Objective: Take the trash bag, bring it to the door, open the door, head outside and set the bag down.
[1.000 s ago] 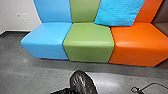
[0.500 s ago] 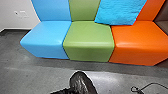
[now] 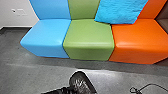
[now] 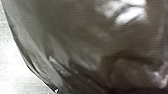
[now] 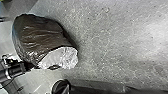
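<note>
Low in the head view, my left gripper (image 3: 67, 90) meets the dark, shiny trash bag (image 3: 83, 83) and is shut on it. The bag's wrinkled plastic takes up much of the left wrist view, so the trash bag (image 4: 82, 37) hides most of what lies behind it. From the right wrist camera, the trash bag (image 5: 40, 32) looks full and rounded, with a bright pale patch at one end, and the left gripper (image 5: 28, 66) is against its edge. How my right gripper stands cannot be made out.
A couch with a light blue seat (image 3: 46, 35), a green seat (image 3: 88, 35) and an orange seat (image 3: 140, 37) stands ahead against the wall, a bright blue cushion (image 3: 120, 11) on it. Grey floor (image 3: 22, 72) lies before it. A thin looped black cord (image 3: 150, 85) shows at the lower right.
The head camera has moved slightly, shifting the couch and wall in its view. The bag and my left arm keep nearly the same place there, with the bag still held.
</note>
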Motion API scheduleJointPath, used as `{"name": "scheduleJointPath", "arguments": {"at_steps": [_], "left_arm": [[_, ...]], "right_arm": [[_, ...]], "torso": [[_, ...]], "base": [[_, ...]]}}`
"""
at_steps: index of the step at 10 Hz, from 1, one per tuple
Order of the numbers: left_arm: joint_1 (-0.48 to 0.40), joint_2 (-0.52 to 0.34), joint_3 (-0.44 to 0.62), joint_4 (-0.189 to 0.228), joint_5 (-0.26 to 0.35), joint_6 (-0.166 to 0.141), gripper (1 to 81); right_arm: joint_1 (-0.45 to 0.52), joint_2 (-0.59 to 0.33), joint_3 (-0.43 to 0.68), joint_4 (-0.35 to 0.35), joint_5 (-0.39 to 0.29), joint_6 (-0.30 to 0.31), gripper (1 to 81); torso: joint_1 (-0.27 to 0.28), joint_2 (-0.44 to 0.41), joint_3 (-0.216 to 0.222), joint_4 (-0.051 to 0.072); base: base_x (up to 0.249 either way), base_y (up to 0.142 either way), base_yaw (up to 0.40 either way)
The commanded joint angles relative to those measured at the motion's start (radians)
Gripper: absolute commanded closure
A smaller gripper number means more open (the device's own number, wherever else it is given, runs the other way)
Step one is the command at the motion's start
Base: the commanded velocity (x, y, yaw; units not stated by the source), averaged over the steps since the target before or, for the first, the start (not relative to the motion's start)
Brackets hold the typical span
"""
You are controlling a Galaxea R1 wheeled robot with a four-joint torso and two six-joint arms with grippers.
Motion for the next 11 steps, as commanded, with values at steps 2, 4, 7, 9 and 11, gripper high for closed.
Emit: {"name": "scheduleJointPath", "arguments": {"at_steps": [2, 4, 7, 9, 11], "left_arm": [[-0.082, -0.017, 0.016, -0.010, 0.084, -0.003, 81.1], [-0.082, -0.019, 0.017, -0.011, 0.084, -0.003, 81.1], [-0.073, -0.033, 0.023, -0.010, 0.104, -0.003, 81.1], [-0.071, -0.050, 0.048, -0.008, 0.119, -0.002, 81.1], [-0.070, -0.070, 0.071, -0.011, 0.119, -0.003, 81.1]], "right_arm": [[0.049, -0.044, 0.011, 0.020, -0.063, -0.003, 1.0], [0.044, -0.041, 0.007, 0.020, -0.063, -0.004, 1.0], [0.036, -0.027, -0.003, 0.020, -0.063, -0.004, 1.0], [0.032, -0.018, -0.008, 0.020, -0.063, -0.004, 1.0], [0.018, -0.018, -0.013, 0.020, -0.063, -0.004, 1.0]], "torso": [[-0.088, 0.138, 0.000, 0.000], [-0.136, 0.214, 0.020, 0.000], [-0.204, 0.322, 0.077, 0.000], [-0.252, 0.398, 0.138, 0.000], [-0.301, 0.474, 0.192, 0.000]], "base": [[0.000, 0.000, 0.000], [0.000, 0.000, 0.000], [0.000, 0.000, 0.000], [0.000, 0.000, 0.000], [0.000, 0.000, 0.000]]}}
